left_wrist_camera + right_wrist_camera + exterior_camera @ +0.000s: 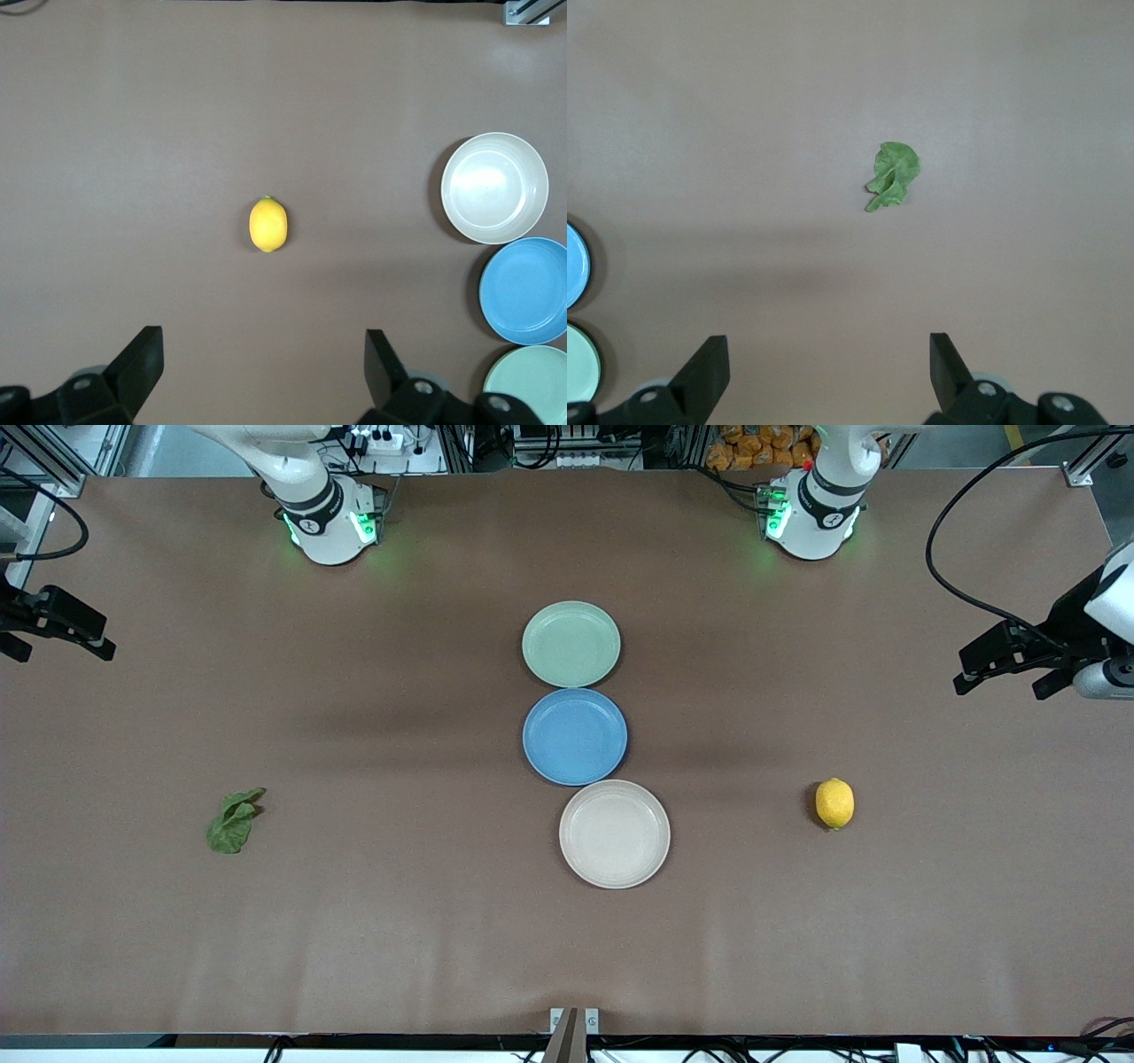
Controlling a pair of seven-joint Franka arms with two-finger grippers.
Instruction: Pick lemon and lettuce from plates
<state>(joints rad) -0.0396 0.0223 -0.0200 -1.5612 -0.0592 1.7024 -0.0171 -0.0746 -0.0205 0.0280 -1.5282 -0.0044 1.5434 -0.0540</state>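
Observation:
The lemon (834,803) lies on the bare table toward the left arm's end, not on a plate; it also shows in the left wrist view (267,225). The lettuce (234,821) lies on the table toward the right arm's end and shows in the right wrist view (892,175). The mint green plate (570,644) and the beige plate (614,833) are empty. My left gripper (998,689) (264,354) hangs open and empty above the table's end. My right gripper (66,654) (829,354) hangs open and empty above the other end.
An empty blue plate (574,736) sits between the mint and beige plates in a row at the table's middle. The beige plate is nearest the front camera. Both arm bases stand along the table edge farthest from the front camera.

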